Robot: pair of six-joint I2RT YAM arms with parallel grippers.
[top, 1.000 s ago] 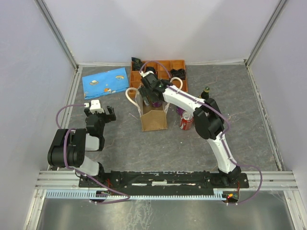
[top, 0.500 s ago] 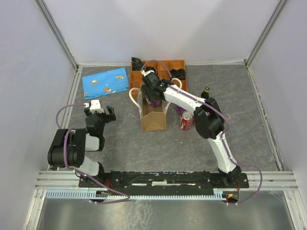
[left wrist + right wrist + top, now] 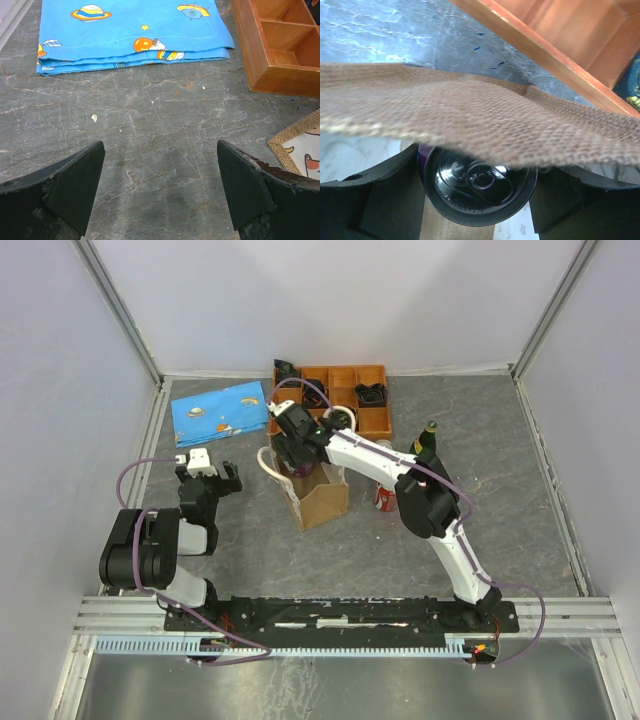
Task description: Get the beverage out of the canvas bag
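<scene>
Top left: folded blue planet-print cloth (image 3: 130, 30)
Top right: orange tray (image 3: 260, 55) corner
Right edge: canvas bag (image 3: 300, 150) corner
Foreground: left gripper (image 3: 160, 146), jaws apart above grey table (image 3: 165, 115)

Folded blue cloth (image 3: 220, 412) left of orange tray (image 3: 372, 421); red can (image 3: 384, 498) apart.

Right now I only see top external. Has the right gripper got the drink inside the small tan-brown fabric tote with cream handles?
Observer: Right wrist view: a purple-sided metal can, tab end facing the camera, sits between the right gripper's fingers, both touching it.
Operator: Lifted clear yet?
Observer: No, the tan-brown fabric tote's woven edge hangs over the can top.
Operator: Left arm?
Observer: Left gripper open and empty, over the grey table.
</scene>
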